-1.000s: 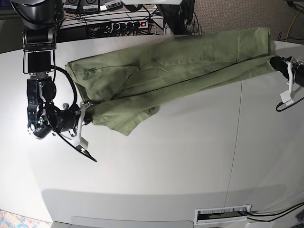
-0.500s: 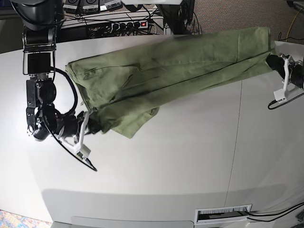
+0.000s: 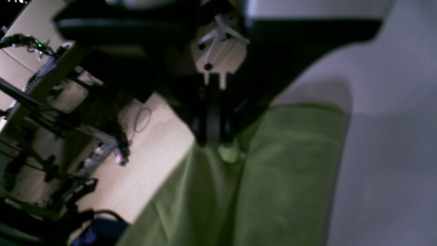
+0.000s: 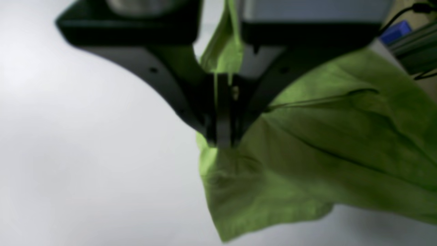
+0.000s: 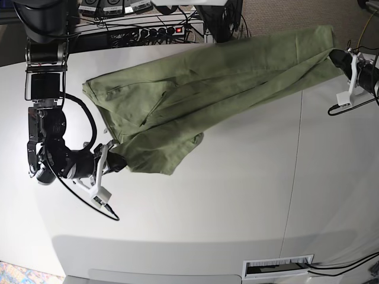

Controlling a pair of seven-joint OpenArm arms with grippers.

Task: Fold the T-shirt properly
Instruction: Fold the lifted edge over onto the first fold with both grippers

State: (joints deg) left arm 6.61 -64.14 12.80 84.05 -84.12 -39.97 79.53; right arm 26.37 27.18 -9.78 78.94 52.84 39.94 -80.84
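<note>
The sage-green T-shirt is stretched across the back of the white table, running from lower left to upper right. My right gripper is shut on its lower-left corner. In the right wrist view the black fingers pinch a fold of the T-shirt, and a flap hangs below them. My left gripper is shut on the far right end. In the left wrist view its fingers clamp the T-shirt, which spreads away over the table.
A power strip and cables lie on a rack behind the table's back edge. A slotted vent sits at the front edge. A seam runs down the table on the right.
Both grippers have kept their hold on the T-shirt. The right gripper has moved toward the front and the left gripper toward the back, swinging the cloth to a steeper diagonal.
</note>
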